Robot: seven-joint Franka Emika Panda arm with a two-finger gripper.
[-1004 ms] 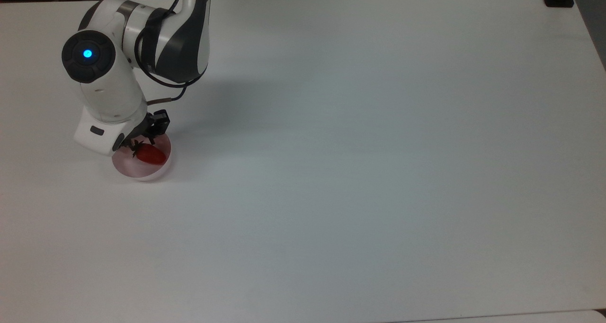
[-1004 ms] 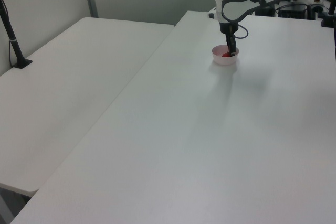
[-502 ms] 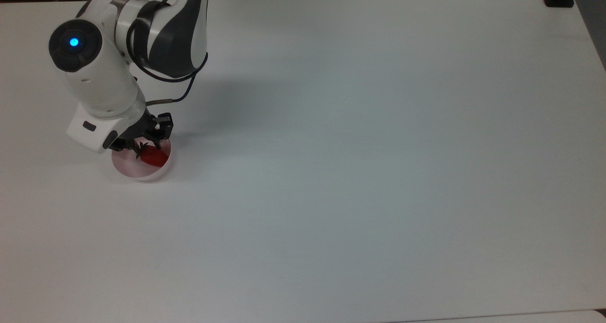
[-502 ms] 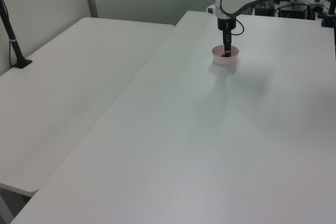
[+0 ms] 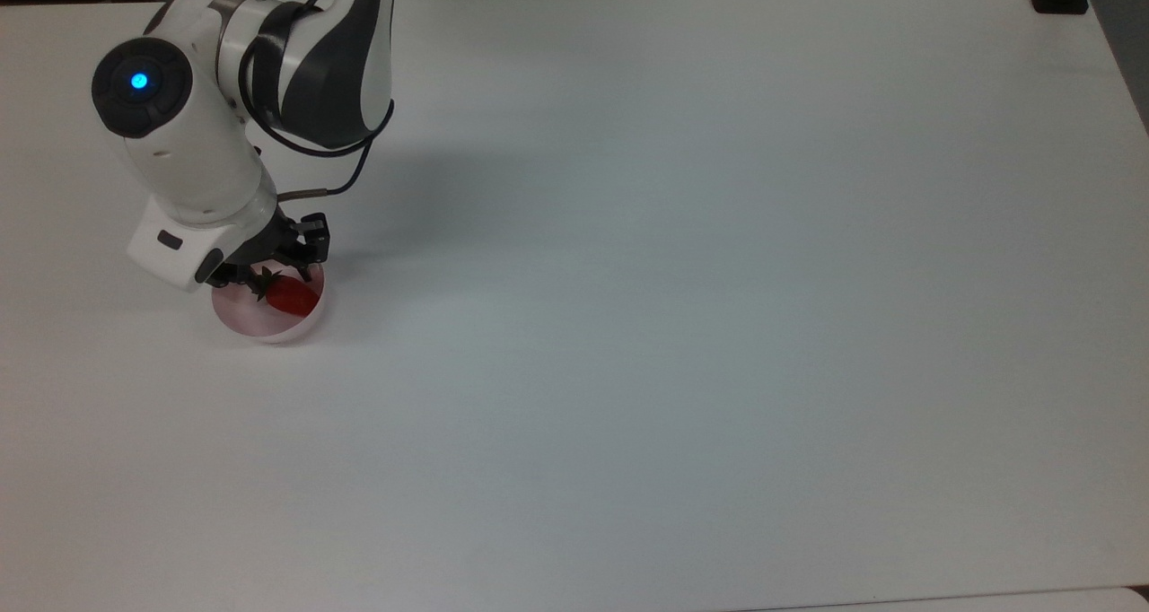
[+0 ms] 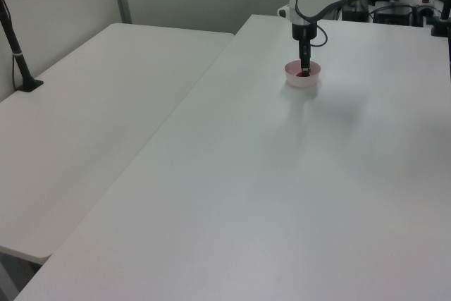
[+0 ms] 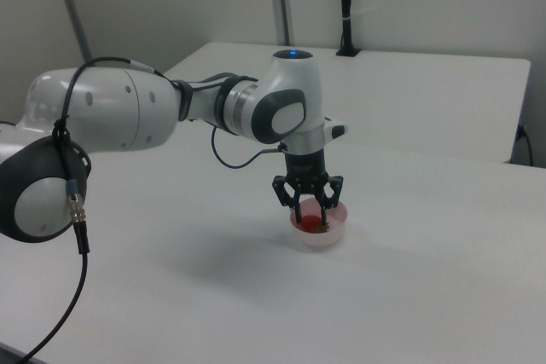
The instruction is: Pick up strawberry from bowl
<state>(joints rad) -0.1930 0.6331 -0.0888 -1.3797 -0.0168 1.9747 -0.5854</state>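
Nearest us in the right view there's bare white surface [image 7: 409, 296], and just beyond it sits the pink bowl [image 7: 322, 234] with the strawberry [image 7: 310, 224] lying inside, leafy end toward the top view's left. We've got the gripper [image 7: 311, 209] down in the bowl, fingers parted with a clear gap, straddling the berry around its stem end and not yet squeezing, as far as we can judge.

For a clean grab, we'd want the fingers centred on the berry's thicker body rather than the leaves, closing gently so the glossy fruit doesn't squirt sideways. We'd also watch the fingertips against the bowl's wall: it looks light, and a nudge could slide or tip it. Then straight up, clear of the rim, before any sideways travel.

Room is generous. In the top view the bowl sits toward the surface's left part, well away from the near edge, with open surface stretching right and nothing standing in the way.
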